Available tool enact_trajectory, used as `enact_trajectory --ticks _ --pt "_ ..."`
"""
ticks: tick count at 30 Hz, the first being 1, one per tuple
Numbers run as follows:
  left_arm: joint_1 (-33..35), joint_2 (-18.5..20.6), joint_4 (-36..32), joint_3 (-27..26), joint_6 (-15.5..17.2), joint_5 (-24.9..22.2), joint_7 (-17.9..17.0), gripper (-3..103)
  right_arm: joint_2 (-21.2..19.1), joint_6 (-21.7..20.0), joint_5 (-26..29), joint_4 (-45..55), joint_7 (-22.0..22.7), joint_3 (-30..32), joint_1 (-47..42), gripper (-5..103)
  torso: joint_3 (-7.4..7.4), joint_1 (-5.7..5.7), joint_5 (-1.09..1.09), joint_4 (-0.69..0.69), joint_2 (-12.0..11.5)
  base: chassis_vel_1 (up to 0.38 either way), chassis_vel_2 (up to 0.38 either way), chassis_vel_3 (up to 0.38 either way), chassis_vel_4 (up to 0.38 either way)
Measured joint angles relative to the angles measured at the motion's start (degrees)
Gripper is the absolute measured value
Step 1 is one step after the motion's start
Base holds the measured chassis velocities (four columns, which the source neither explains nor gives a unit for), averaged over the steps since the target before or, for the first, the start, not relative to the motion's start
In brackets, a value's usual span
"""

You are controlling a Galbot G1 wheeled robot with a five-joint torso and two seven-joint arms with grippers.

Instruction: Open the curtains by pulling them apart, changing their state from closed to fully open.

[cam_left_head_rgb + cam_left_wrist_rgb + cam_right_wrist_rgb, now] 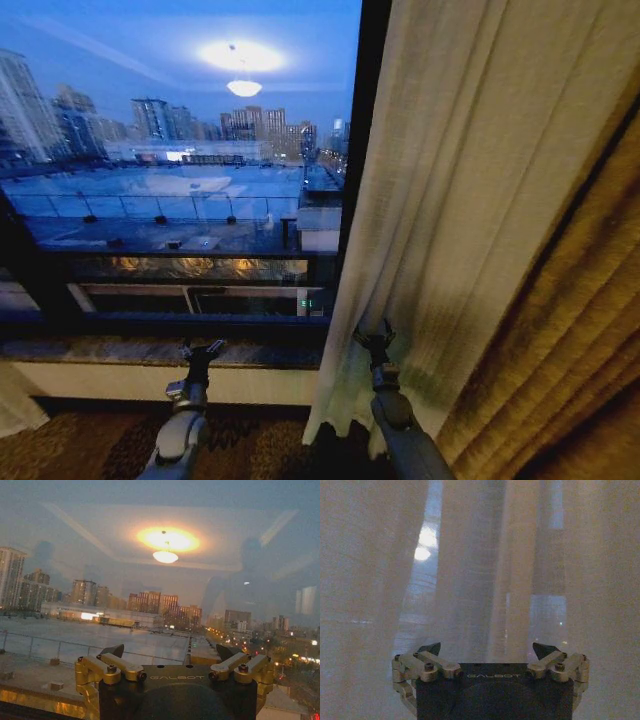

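Curtains [470,200] of sheer cream fabric are gathered just ahead of the right gripper [377,338], whose fingers are spread with nothing held; the pleats [470,570] are seen close before it. A golden-brown drape [570,340] hangs beyond. The left gripper [201,349], also released, is raised toward the bare window [180,150].

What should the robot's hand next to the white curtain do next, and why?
Probably ease the right gripper forward and close on the sheer curtain. Its fingers are open with pleats just ahead, nothing held, and this panel still hangs beside the bare window. The left gripper waits by the sill.
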Motion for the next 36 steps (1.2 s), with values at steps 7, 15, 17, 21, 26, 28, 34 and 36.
enact_trajectory --ticks 7,15,17,21,26,28,34,36 --pt "0.0 0.0 0.0 0.0 0.0 0.0 0.0 100 -0.5 -0.1 0.1 0.6 0.0 -0.1 -0.2 100 0.00 0.00 0.00 0.00 0.0 0.176 0.009 -0.176 -0.013" --pt "0.0 0.0 0.0 0.0 0.0 0.0 0.0 100 0.3 0.7 0.3 0.3 -0.1 -1.0 -0.1 100 -0.01 -0.03 0.01 0.00 0.0 0.343 0.110 -0.344 -0.122" --pt "0.0 0.0 0.0 0.0 0.0 0.0 0.0 100 0.8 1.5 0.5 -0.3 -0.2 -1.2 0.3 100 -0.02 -0.03 0.01 0.01 0.0 0.353 0.172 -0.349 -0.166" --pt "0.0 0.0 0.0 0.0 0.0 0.0 0.0 100 1.2 1.7 0.5 -0.8 -0.7 -1.2 0.9 100 -0.02 -0.03 -0.04 0.04 0.0 0.224 0.174 -0.204 -0.142" --pt "0.0 0.0 0.0 0.0 0.0 0.0 0.0 100 1.2 0.4 0.4 -1.7 -1.4 -1.0 1.5 100 0.00 -0.01 -0.02 0.03 0.0 0.066 0.044 -0.020 -0.051" --pt "0.0 0.0 0.0 0.0 0.0 0.0 0.0 100 1.2 0.1 0.8 -2.1 -1.4 -0.9 2.0 100 0.01 0.01 0.03 0.00 0.0 -0.019 0.002 0.033 0.005" --pt "0.0 0.0 0.0 0.0 0.0 0.0 0.0 100 1.0 -0.9 1.7 -3.0 -0.8 -0.2 3.1 100 0.00 0.00 0.02 0.00 0.0 -0.089 -0.020 0.071 0.015" --pt "0.0 0.0 0.0 0.0 0.0 0.0 0.0 100 0.9 -1.0 1.8 -3.1 -0.6 -0.1 3.2 100 0.00 0.00 0.00 0.00 0.0 -0.042 0.022 0.059 -0.011"
